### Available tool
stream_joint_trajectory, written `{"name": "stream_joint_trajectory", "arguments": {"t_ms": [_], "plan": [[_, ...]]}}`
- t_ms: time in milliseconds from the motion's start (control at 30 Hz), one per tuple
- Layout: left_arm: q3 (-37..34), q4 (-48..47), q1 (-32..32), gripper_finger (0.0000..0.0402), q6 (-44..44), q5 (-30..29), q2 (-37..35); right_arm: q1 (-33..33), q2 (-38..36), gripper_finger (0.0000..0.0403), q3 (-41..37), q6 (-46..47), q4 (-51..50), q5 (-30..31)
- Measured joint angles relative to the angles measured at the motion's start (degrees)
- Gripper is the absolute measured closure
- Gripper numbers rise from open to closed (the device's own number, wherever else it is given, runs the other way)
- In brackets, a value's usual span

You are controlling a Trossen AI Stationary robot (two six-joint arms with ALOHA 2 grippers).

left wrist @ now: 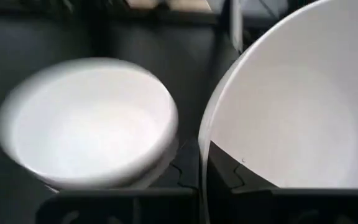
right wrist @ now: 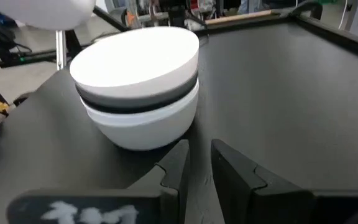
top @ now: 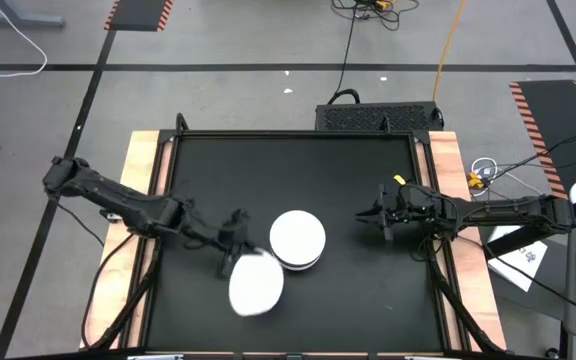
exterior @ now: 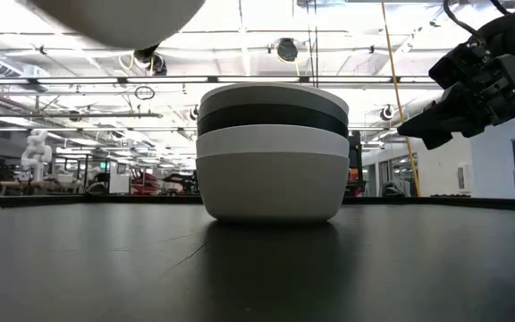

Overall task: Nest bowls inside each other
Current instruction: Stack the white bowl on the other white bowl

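Observation:
A stack of nested bowls (top: 297,240) stands on its white bottom bowl near the middle of the black table, also seen in the low view (exterior: 273,152) and the right wrist view (right wrist: 138,87). It shows white, black and grey rims, with a white bowl on top. My left gripper (top: 230,256) is just left of the stack and is shut on another white bowl (top: 256,285), which is in the air near the stack's near-left side (exterior: 105,18). My right gripper (top: 383,216) hovers right of the stack, narrowly open and holding nothing (right wrist: 199,163). My left gripper holds the white bowl by its rim (left wrist: 206,140) on the side toward the table's left. One finger (left wrist: 225,167) is inside the bowl and the other is outside the wall. The bowl is lifted clear of the table, opening upward (exterior: 105,18).
A raised frame (top: 168,150) and wooden side strips (top: 446,160) border the black table top. Bare table surface lies toward the far edge and right of the stack. Cables and papers lie off the table to the right (top: 518,255).

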Motion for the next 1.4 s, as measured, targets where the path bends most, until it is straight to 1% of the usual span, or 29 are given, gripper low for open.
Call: {"name": "stream_joint_trajectory", "arguments": {"t_ms": [133,267,400,500,600,667,800,967,1133,1400], "plan": [[3.1,-0.3,5.7,0.0398,2.2,0.7,-1.3,0.0,0.2,0.0342,0.0,0.2,1.9,0.0],[8.9,-4.1,11.3,0.0399,6.2,3.1,0.1,0.0,0.4,0.0342,0.0,0.2,2.1,0.0],[17.0,-13.0,16.6,0.0398,7.9,3.4,3.4,0.0,0.5,0.0342,0.0,0.7,2.4,0.0],[24.2,-21.3,20.2,0.0399,8.1,3.8,8.0,0.0,0.6,0.0342,0.0,0.9,2.4,0.0],[32.7,-29.1,22.9,0.0398,8.8,7.8,14.3,0.0,0.7,0.0342,0.0,0.7,2.4,0.0],[39.0,-36.8,24.3,0.0399,9.2,10.1,18.9,0.0,0.8,0.0342,0.0,0.4,2.4,0.0],[51.5,-51.4,25.6,0.0398,9.4,10.0,28.9,0.0,1.0,0.0342,0.0,0.3,2.4,0.0],[62.8,-60.8,25.6,0.0398,10.1,10.1,39.3,0.0,1.1,0.0342,0.0,0.2,2.4,0.0],[68.8,-62.8,25.4,0.0399,10.9,10.2,45.5,0.0,1.1,0.0342,0.0,-0.2,2.4,0.0],[69.4,-63.0,25.0,0.0398,11.0,10.6,50.1,0.0,1.1,0.0342,0.0,-0.2,2.1,0.0]]}}
